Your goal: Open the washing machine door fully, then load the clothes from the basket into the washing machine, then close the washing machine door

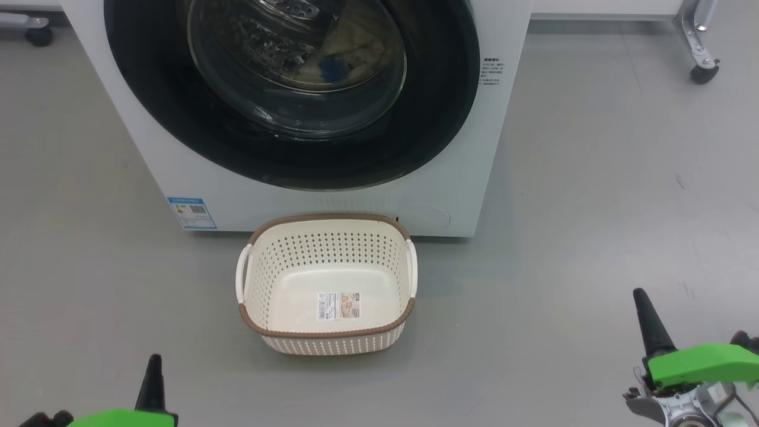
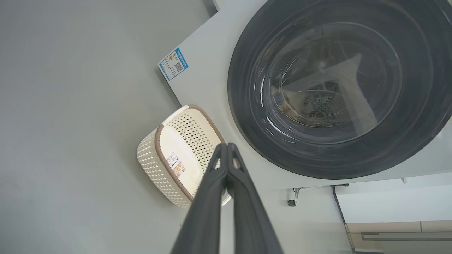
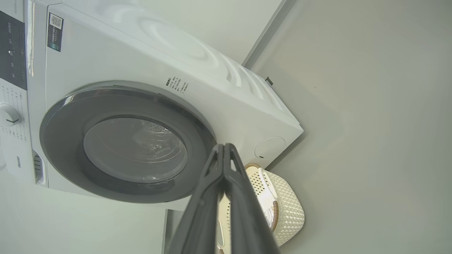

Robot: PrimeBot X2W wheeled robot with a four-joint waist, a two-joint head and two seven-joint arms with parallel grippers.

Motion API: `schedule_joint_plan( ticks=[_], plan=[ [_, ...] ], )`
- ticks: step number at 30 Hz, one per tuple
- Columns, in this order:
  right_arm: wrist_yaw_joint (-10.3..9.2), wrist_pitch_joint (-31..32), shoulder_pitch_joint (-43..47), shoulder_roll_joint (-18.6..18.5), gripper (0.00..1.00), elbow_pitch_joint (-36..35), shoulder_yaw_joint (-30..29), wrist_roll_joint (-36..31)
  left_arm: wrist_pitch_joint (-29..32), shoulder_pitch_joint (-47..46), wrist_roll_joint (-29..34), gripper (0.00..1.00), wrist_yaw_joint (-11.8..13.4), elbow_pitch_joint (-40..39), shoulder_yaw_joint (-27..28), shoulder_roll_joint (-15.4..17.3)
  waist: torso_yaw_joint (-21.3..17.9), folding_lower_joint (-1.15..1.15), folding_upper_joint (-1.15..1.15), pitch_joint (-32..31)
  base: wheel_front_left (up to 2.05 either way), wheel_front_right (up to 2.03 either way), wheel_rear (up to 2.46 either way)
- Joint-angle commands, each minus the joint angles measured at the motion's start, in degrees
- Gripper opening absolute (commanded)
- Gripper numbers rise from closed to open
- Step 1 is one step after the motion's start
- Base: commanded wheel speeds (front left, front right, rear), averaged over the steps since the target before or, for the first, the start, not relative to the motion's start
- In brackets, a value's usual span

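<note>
The white washing machine (image 1: pixel 332 204) stands straight ahead with its washing machine door (image 1: pixel 442 118) shut flat against the front. Behind the door's glass lie the pale yellow clothes (image 1: pixel 359 47) with a blue patch. On the floor in front stands the cream basket (image 1: pixel 329 217), with just a label sticker on its bottom. My left gripper (image 1: pixel 155 359) sits low at the lower left, shut and holding nothing. My right gripper (image 1: pixel 639 293) is at the lower right, also shut and holding nothing. In the left wrist view the fingers (image 2: pixel 226 145) meet over the basket (image 2: pixel 159 165); in the right wrist view the fingers (image 3: pixel 224 145) meet beside the door (image 3: pixel 63 141).
Grey floor (image 1: pixel 593 237) spreads to both sides of the machine. A metal frame's caster (image 1: pixel 704 72) stands at the far right, another caster (image 1: pixel 38 35) at the far left. The machine's control dial (image 3: pixel 9 116) is in the right wrist view.
</note>
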Motion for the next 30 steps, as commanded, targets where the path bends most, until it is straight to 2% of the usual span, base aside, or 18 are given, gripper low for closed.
schedule_joint_plan(
  ticks=[1,30],
  plan=[
    [-0.12,0.53,-3.48,-0.25,0.0,-1.59,0.07,1.95,0.46,-3.22,-1.96,0.0,-0.26,-1.48,1.55,0.37,0.05,0.0,0.0,-0.04,0.0,0.0,0.0],
    [-0.17,5.47,-5.46,0.83,0.0,-1.17,-2.6,18.69,5.36,-6.46,-20.0,0.0,-0.37,0.25,2.75,0.27,0.71,0.0,0.0,-0.61,0.0,0.0,0.0]
  ],
)
